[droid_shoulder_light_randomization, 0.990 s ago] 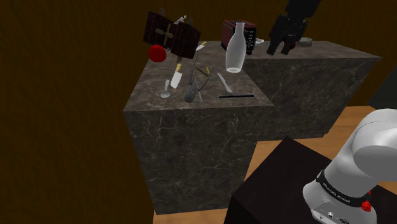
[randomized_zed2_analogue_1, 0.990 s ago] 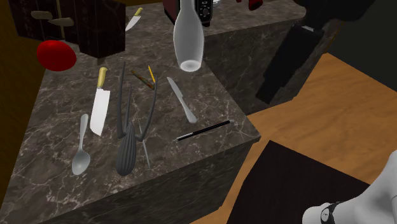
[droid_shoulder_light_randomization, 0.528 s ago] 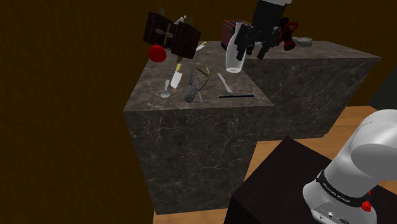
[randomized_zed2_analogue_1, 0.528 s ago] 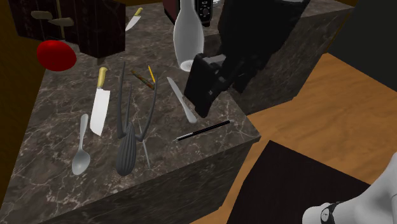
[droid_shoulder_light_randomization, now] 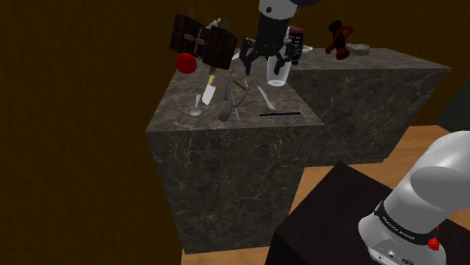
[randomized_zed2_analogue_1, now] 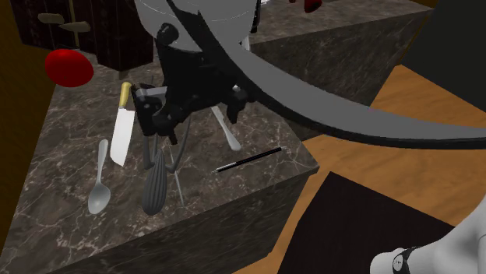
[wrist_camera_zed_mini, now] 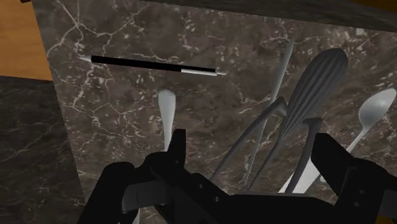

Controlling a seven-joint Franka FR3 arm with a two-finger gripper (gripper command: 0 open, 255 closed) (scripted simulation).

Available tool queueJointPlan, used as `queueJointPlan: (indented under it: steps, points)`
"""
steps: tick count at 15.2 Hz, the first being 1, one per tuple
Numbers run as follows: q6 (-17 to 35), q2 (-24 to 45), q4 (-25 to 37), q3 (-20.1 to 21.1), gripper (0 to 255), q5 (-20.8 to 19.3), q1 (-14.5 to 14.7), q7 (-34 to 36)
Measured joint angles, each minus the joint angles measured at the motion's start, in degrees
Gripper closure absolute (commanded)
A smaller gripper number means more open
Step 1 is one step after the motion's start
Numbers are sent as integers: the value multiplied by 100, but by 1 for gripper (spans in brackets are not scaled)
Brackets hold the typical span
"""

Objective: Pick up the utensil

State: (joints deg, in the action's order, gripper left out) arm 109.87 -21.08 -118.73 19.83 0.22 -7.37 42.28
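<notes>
Shoulder view: a dark, white-veined marble counter (droid_shoulder_light_randomization: 226,162) is seen as a tall L-shaped block above a wooden floor (droid_shoulder_light_randomization: 422,143). The white arm (droid_shoulder_light_randomization: 280,7) is seen at the top edge, over the counter's near wing, and its dark box stand (droid_shoulder_light_randomization: 331,218) is seen at the lower right. The all-black gripper (droid_shoulder_light_randomization: 262,66) is held above a cluster of utensils. In the wrist view the gripper (wrist_camera_zed_mini: 251,143) is shown spread wide, with nothing clasped.

A whitish bottle (droid_shoulder_light_randomization: 277,75) is stood just behind the gripper in the shoulder view. Beside a dark brown box (droid_shoulder_light_randomization: 203,41), a red round thing (randomized_zed2_analogue_1: 68,67) is seen.

On the counter top, a white-bladed cleaver with a yellowish handle (randomized_zed2_analogue_1: 118,136) is laid next to a grey spoon (randomized_zed2_analogue_1: 99,191). The dark grey utensil with a ridged oval head (randomized_zed2_analogue_1: 154,187) is laid flat among curved grey handles. In the wrist view it (wrist_camera_zed_mini: 318,73) is framed between the fingers (wrist_camera_zed_mini: 177,140) and is untouched by them. A grey table knife (randomized_zed2_analogue_1: 231,138) and a slim black pen (randomized_zed2_analogue_1: 249,159) are laid towards the counter's edge.
</notes>
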Motion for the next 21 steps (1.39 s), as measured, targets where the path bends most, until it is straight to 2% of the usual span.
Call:
queueJointPlan:
  steps: [5,8,11,13,19,20,21]
  points:
    - [6,1294,1072,622,0,-873,-251,1530]
    - [-169,2103,1800,837,0,-1508,-244,2411]
    - [-372,2848,2477,882,0,-2085,-121,3122]
    - [-368,3046,2612,864,0,-2223,-84,3266]
    - [9,3109,2265,837,0,-2312,-97,3427]
    - [41,3110,2234,835,255,-2316,-101,3434]
    - [57,3110,2218,833,255,-2318,-103,3438]
